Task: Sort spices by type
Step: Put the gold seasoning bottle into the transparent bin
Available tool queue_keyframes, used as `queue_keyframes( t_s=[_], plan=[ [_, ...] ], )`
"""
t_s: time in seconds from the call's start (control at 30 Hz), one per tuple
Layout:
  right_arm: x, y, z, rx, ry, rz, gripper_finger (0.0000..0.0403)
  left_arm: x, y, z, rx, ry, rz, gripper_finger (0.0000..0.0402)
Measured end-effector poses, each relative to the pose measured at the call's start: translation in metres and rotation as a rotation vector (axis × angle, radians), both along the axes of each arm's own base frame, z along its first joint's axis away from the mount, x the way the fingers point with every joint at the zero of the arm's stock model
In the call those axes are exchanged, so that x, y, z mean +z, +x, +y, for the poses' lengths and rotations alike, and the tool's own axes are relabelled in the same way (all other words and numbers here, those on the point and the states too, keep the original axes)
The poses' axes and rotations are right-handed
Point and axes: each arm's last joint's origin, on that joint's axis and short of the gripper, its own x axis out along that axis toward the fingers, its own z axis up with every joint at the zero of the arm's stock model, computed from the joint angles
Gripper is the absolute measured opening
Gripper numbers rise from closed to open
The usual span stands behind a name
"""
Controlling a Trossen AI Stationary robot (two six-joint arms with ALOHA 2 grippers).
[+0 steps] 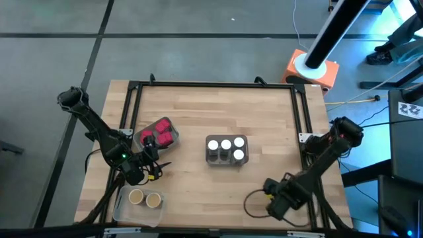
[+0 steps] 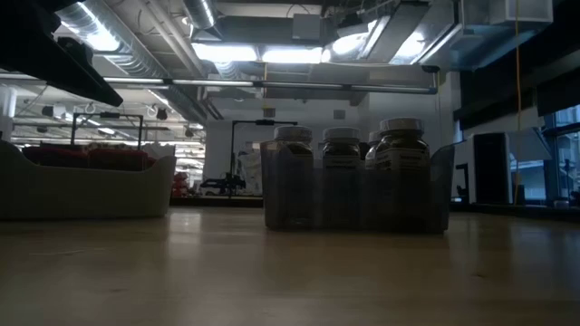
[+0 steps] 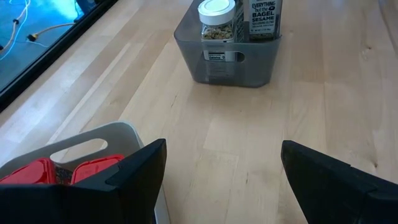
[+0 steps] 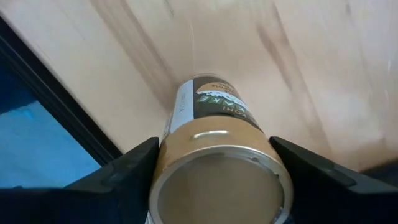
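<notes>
A pale wooden table (image 1: 198, 125) with a black frame fills the middle of the high view, grey floor around it. Only the right wrist view shows what the right gripper (image 4: 214, 163) carries: a tan-lidded jar (image 4: 214, 155), lid toward the camera, clamped between the fingers at the table's lower right edge. At frame centre, a grey tray (image 1: 227, 160) holds four white-lidded jars (image 1: 226, 144); the low view shows them standing upright. At centre left, a white tray (image 1: 144, 132) holds the red packets (image 1: 162, 132). A clear tray (image 1: 122, 210) at lower left holds two tan-lidded jars (image 1: 145, 198). The left gripper (image 3: 221, 171) hangs between the white and clear trays, its fingers wide apart and holding nothing.
</notes>
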Motion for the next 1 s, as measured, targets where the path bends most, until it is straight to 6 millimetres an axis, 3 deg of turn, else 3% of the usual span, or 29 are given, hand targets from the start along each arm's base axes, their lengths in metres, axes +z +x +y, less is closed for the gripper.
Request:
queue_keyframes(
  t_s=[0.37, 0.63, 1.0],
  plan=[
    [0.001, 0.038, -0.027, -0.061, 0.057, -0.069, 0.0292, 0.0, 0.0, 0.0, 0.0, -0.001, 0.0, 0.0301],
    [0.001, 0.04, -0.027, -0.079, 0.063, -0.083, 0.0287, 0.0, 0.0, 0.0, 0.0, 0.0, 0.0, 0.0301],
    [-0.002, 0.042, -0.027, -0.096, 0.031, -0.118, 0.0313, 0.0, 0.0, 0.0, 0.002, -0.002, -0.001, 0.0301]
  ],
)
